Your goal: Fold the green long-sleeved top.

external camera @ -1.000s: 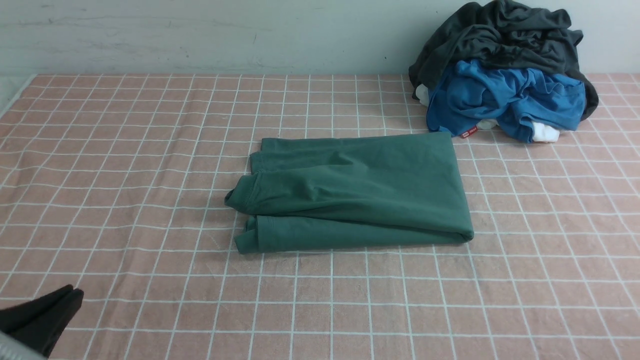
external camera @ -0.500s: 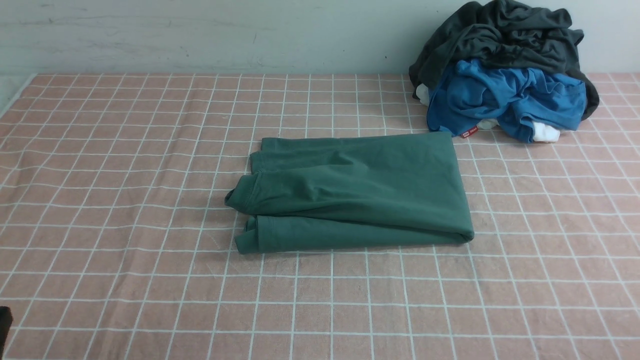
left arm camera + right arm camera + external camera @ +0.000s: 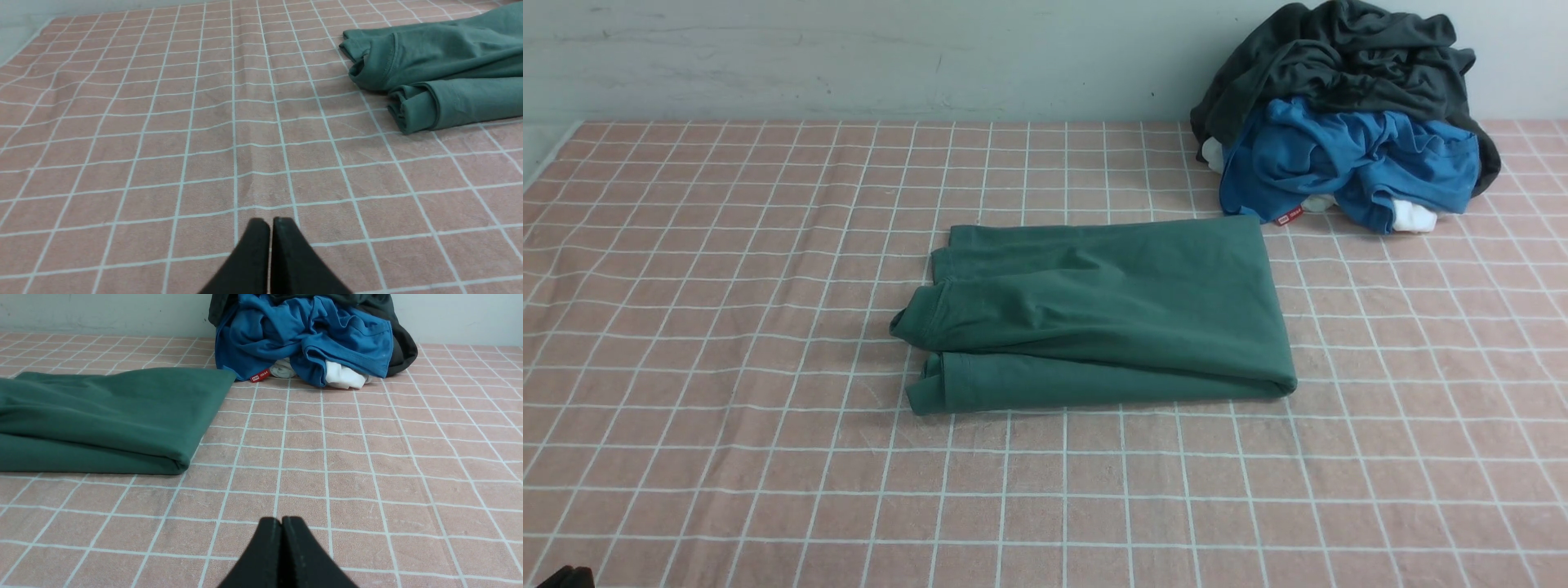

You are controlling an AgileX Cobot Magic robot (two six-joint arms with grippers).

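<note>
Left wrist view: L gripper (image 3: 271,222), fingertips together, nothing held, over bare checked cloth (image 3: 204,163); R gripper (image 3: 281,522) likewise closed w/ nothing in it. Both are prob. parked clear of the work so the fold isn't disturbed. Outward from them, the green long-sleeved top (image 3: 1111,310) lies mid-tabletop, away from the near edge, folded into a long bundle, its ragged end toward the left edge; folding looks done or nearly so. Blue garment (image 3: 1347,159) and dark garment (image 3: 1347,57) sit heaped at the far edge, toward the right corner, likely to leave folding room.
</note>
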